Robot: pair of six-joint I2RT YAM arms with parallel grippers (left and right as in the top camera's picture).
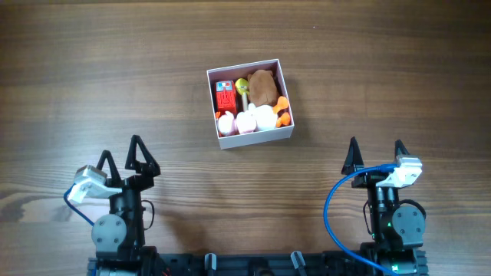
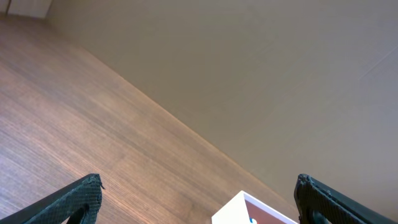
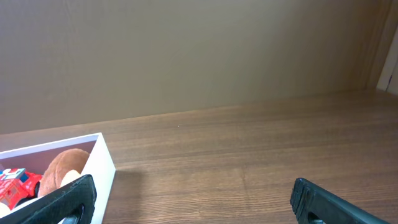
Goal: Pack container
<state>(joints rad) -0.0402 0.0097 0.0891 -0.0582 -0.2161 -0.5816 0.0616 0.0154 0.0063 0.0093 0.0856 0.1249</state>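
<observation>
**Filled box at mid-table, both grippers empty**

We see the square, shallow white-walled container with a pink inside (image 1: 255,139) on the brown wood-grain table (image 1: 115,61). It sits a little right of centre, slightly turned, and well apart from both arms. Inside it we make out a small red toy vehicle (image 1: 225,96) at the left, a brown rounded plush piece (image 1: 263,87) at the upper right, and a small yellow piece (image 1: 242,84) between them. Pale white and pink pieces (image 1: 245,121) lie along the near wall, and small orange pieces (image 1: 282,107) are against the right wall.

The left gripper (image 1: 120,148) is near the table's front edge on the left, its two dark fingers spread wide with nothing between them. The right gripper (image 1: 376,142) is at the front right, likewise spread wide and holding nothing.

In the left wrist view only a white corner of the container (image 2: 249,208) shows. In the right wrist view its white side wall (image 3: 102,168) shows at the lower left, with the plush and the red toy visible over it.
</observation>
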